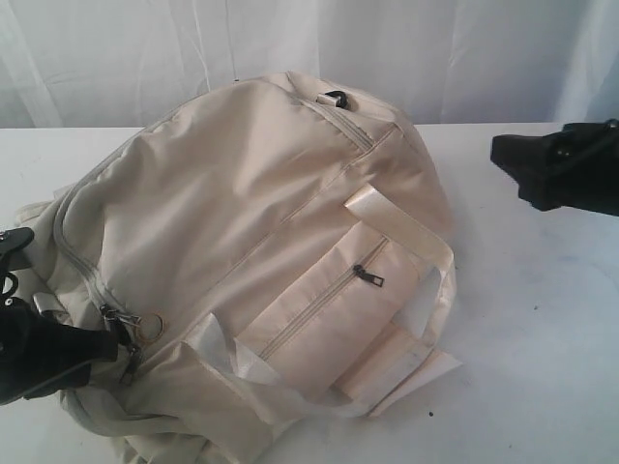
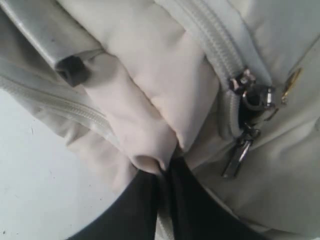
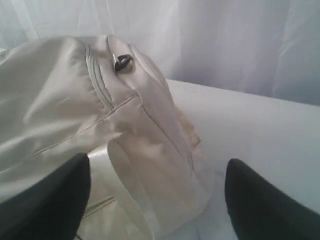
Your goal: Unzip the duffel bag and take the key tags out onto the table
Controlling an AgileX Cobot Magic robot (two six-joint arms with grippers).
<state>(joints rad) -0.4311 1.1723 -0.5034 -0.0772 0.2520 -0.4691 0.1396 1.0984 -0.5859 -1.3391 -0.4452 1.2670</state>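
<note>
Cream fabric of the duffel bag (image 1: 251,242) spreads from the counter's (image 1: 542,319) left edge past its middle. The left gripper (image 2: 166,200) is clamped on a fold of the bag beside the metal zipper pulls (image 2: 247,125). The right gripper (image 1: 517,164) hangs partly open and empty near the right edge, with bare counter between it and the bag.

Sheer white curtain (image 1: 464,58) in soft vertical folds
</note>
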